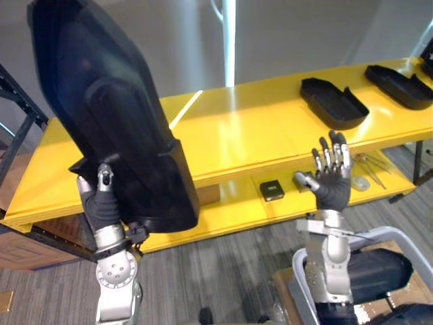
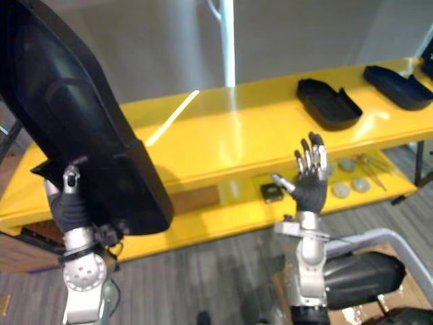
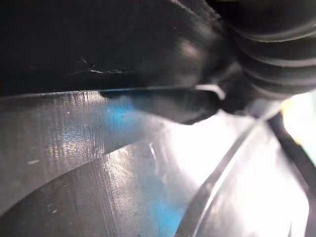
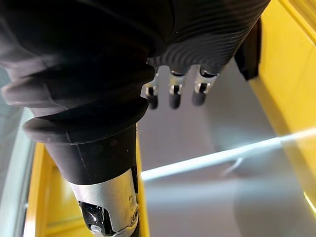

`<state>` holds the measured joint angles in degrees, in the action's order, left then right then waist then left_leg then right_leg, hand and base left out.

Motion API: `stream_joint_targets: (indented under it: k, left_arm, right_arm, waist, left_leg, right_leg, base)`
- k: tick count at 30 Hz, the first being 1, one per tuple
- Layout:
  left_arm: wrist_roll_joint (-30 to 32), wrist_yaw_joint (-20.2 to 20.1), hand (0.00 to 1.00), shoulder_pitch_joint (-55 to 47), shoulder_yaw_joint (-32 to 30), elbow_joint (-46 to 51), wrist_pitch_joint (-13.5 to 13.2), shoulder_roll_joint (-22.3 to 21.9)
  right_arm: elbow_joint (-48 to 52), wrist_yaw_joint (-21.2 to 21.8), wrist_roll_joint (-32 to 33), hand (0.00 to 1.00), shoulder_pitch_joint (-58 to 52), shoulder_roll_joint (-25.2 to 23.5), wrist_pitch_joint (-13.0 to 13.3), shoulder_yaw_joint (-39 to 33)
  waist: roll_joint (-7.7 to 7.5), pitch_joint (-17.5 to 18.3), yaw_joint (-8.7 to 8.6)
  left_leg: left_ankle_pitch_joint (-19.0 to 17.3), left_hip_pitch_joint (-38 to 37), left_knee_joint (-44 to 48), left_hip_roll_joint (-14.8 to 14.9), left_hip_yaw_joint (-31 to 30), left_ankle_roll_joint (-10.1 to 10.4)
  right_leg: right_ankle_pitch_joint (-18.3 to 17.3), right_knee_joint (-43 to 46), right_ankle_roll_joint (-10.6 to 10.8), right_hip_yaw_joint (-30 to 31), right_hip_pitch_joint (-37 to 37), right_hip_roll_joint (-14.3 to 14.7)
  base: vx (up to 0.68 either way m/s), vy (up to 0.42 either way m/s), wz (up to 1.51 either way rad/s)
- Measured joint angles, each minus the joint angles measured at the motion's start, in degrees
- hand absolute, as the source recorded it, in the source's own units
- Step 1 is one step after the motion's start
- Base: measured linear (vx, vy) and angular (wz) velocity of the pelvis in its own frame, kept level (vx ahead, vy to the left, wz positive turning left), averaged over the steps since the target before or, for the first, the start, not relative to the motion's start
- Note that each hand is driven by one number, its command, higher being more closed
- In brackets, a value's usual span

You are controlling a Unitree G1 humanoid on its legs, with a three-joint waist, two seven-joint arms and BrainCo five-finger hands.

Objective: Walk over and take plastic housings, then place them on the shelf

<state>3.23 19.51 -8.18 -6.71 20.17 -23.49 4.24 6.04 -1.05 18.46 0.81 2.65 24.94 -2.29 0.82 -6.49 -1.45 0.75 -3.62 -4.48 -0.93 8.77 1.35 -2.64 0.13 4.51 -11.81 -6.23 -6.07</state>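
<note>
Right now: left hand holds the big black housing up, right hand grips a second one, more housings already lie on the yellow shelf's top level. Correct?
Not quite. The right hand grips nothing: the left eye view shows it raised, open and empty. Otherwise yes: the left hand holds the big black housing up, and more housings lie on the yellow shelf's top level.

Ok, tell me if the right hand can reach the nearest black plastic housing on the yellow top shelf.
Probably yes: the right hand is open, empty, with only bare yellow shelf between it and that black plastic housing.
</note>
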Motion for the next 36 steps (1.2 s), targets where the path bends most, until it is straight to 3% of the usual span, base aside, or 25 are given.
stream_joint_targets:
  k: [5,19,24,30,36]
  left_arm:
    - [0.3,0.0,1.00,0.1,0.0,0.0,0.0,0.0]
    - [1.7,0.1,1.00,0.3,-1.5,0.0,0.2,-0.1]
    - [2.2,0.8,1.00,3.2,-1.7,-0.1,0.7,0.0]
    - [2.4,3.8,1.00,8.0,-1.8,-2.5,3.0,2.5]
    - [2.1,4.3,1.00,7.8,-1.3,-3.1,4.2,1.6]
  right_arm:
    - [0.0,1.6,1.5,0.00,-0.6,-0.1,0.0,-0.6]
    - [-0.3,0.7,1.0,0.00,-0.6,-0.1,-0.2,-0.1]
    - [-0.3,1.0,1.1,0.00,-2.6,-0.2,-1.5,0.2]
    - [-0.3,2.5,1.1,0.00,-4.8,-0.3,-2.9,0.1]
    - [0.3,2.7,1.1,0.00,-6.1,-0.4,-2.9,-0.5]
  waist:
    - [-0.59,0.4,-0.29]
    - [-1.50,0.9,-0.88]
    - [-1.51,1.0,-1.00]
    - [-1.26,1.1,-2.39]
    - [-1.18,1.2,-3.00]
  left_leg:
    - [0.0,-0.3,0.0,0.0,0.1,0.0]
    - [0.2,0.1,0.0,0.3,1.5,0.0]
    - [0.2,-0.3,0.0,0.3,2.9,0.0]
    - [0.2,-0.4,-0.1,0.5,4.3,0.0]
    - [0.2,-0.4,-0.1,0.9,5.3,0.0]
  right_leg:
    - [0.1,0.0,0.2,-0.1,-0.3,0.0]
    - [1.5,-1.4,0.1,1.3,0.2,0.4]
    - [1.9,-1.7,0.2,2.4,0.2,0.4]
    - [2.4,-1.7,0.3,3.9,1.0,0.5]
    - [2.8,-1.9,0.1,4.6,1.2,0.9]
  base:
    - [0.00,0.000,0.00]
    - [0.00,-0.002,-0.05]
    - [-0.02,0.005,-0.11]
    - [-0.03,0.002,-0.12]
    - [0.00,0.000,-0.07]
